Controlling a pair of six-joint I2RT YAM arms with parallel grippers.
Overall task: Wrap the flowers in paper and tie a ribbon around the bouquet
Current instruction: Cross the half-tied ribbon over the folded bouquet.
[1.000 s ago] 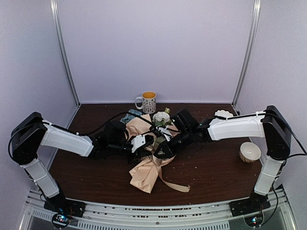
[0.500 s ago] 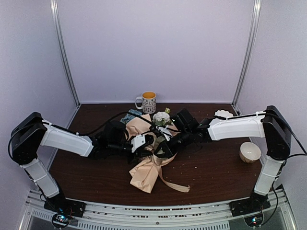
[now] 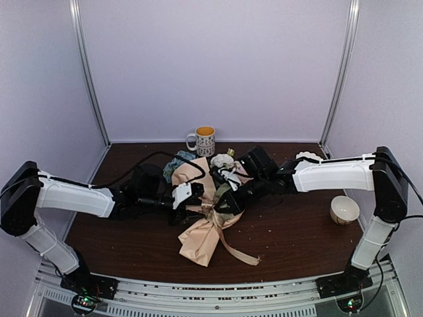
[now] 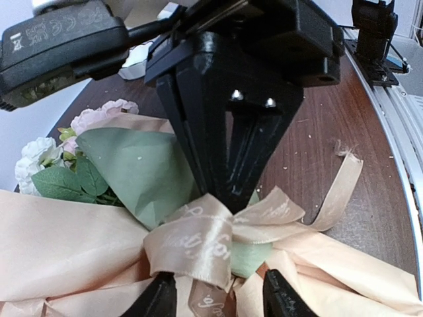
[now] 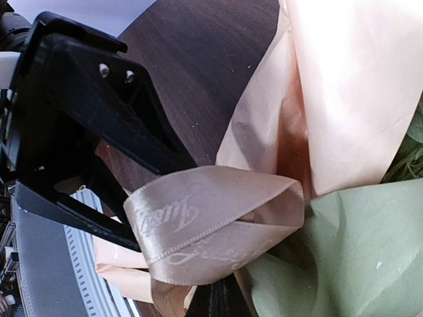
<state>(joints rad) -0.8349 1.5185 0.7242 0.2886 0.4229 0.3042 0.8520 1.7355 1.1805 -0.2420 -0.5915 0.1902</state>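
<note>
Bouquet: lies mid-worktop (image 3: 297,244), flowers (image 3: 223,160) at the far end and paper (image 3: 198,241) tail at the near end; its long axis runs far to near.
Ribbon (image 4: 192,247): tied across the waist, with one loop up and a loose tail trailing near-right.
Left gripper (image 4: 215,300): jaws parted, straddling the loop from the left without pinching it.
Right gripper (image 4: 228,195): fingers pressed together on the ribbon at the knot, coming from the right.
Key relation: both grippers meet tip to tip over the knot; the left one is free.
Room: bare worktop near and left; mug (image 3: 204,140) and bowl (image 3: 344,210) stand well apart.
</note>
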